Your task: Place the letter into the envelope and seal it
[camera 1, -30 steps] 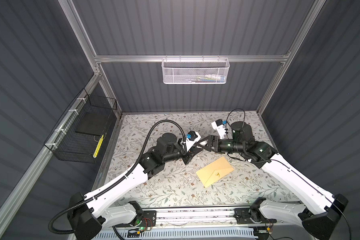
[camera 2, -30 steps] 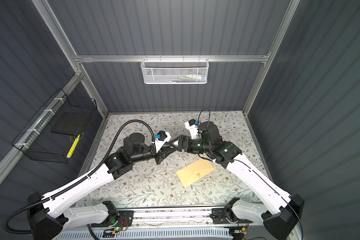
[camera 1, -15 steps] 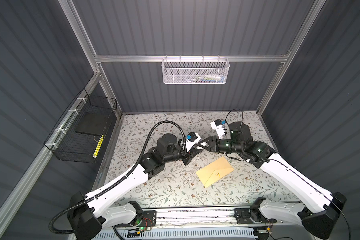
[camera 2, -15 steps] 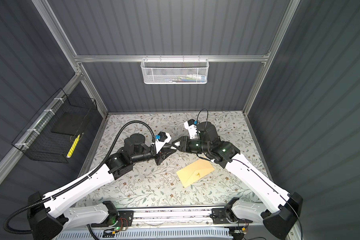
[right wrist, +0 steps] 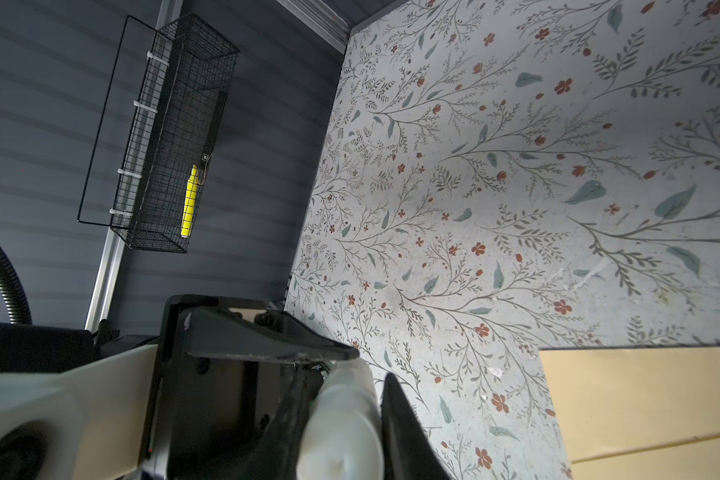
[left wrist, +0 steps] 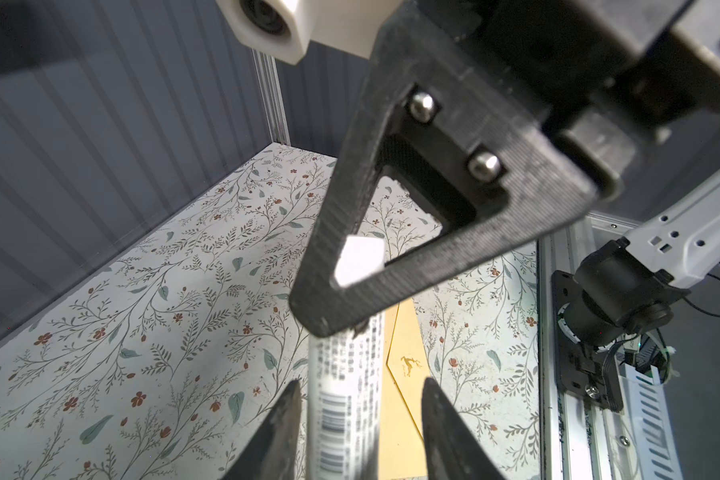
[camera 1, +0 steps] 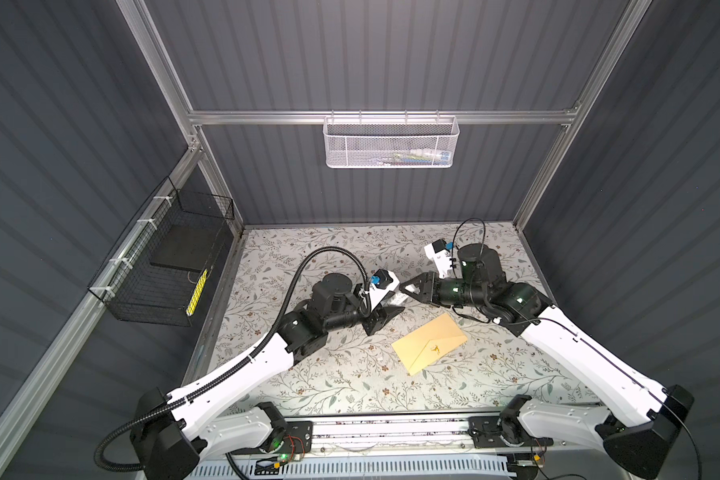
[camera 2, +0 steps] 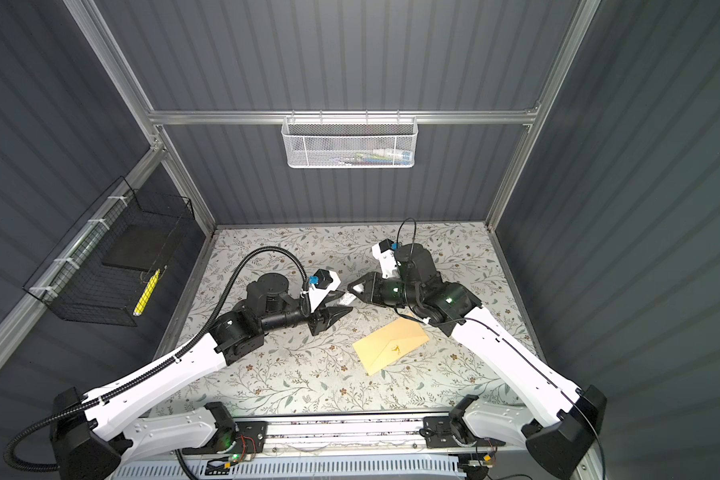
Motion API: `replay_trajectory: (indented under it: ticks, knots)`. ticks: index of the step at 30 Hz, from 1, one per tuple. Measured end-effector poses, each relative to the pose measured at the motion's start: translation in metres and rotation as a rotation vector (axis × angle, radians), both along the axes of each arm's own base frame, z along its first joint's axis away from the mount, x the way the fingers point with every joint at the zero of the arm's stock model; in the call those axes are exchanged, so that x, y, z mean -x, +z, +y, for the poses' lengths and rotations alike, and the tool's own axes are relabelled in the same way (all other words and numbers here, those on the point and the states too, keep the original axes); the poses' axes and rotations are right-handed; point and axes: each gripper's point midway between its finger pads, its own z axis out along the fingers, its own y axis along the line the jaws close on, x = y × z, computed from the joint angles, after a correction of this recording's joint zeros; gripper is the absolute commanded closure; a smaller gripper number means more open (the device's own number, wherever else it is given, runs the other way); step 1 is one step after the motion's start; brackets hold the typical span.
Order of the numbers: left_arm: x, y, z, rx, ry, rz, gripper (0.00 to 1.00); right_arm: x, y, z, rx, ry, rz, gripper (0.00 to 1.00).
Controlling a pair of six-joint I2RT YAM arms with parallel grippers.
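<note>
The tan envelope (camera 1: 429, 343) (camera 2: 391, 347) lies flat on the floral table with its pointed flap down and its gold mark showing. It also shows in the wrist views as the envelope (left wrist: 408, 353) (right wrist: 641, 407). The letter is out of view. Above the table, left of the envelope, both grippers meet at a white tube (camera 1: 398, 297) (camera 2: 344, 296). My right gripper (camera 1: 408, 286) (right wrist: 346, 376) is shut on the tube (right wrist: 341, 424). My left gripper (camera 1: 393, 309) (left wrist: 360, 382) is open around the tube's printed end (left wrist: 346, 407), with a gap on one side.
A white mesh basket (camera 1: 391, 141) hangs on the back wall. A black wire basket (camera 1: 171, 266) with a yellow item hangs on the left wall. A metal rail (camera 1: 391, 432) with both arm bases runs along the table's front edge.
My right gripper moved in and closed on the tube's end. My left jaws, shut on the tube before, have now parted from it.
</note>
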Motion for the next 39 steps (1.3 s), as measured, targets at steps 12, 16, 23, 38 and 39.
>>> replay_trajectory:
  ticks: [12, 16, 23, 38, 39]
  knots:
    - [0.003, -0.008, -0.001, -0.008, -0.018, 0.016, 0.61, 0.001, 0.001, 0.0, -0.009, -0.003, 0.014, 0.94]
    - [0.003, -0.011, -0.002, -0.014, -0.019, 0.018, 0.76, 0.003, 0.002, 0.001, -0.015, 0.001, 0.02, 0.94]
    - [0.002, -0.011, -0.002, -0.015, -0.017, 0.017, 0.95, 0.004, 0.003, 0.001, -0.02, 0.007, 0.022, 0.83]
    - [0.005, -0.017, 0.006, -0.051, -0.009, 0.008, 0.99, 0.02, 0.031, -0.044, -0.012, -0.097, -0.072, 0.01]
    - [0.006, -0.017, 0.007, -0.055, -0.01, 0.004, 0.99, 0.02, 0.03, -0.05, 0.005, -0.116, -0.072, 0.01]
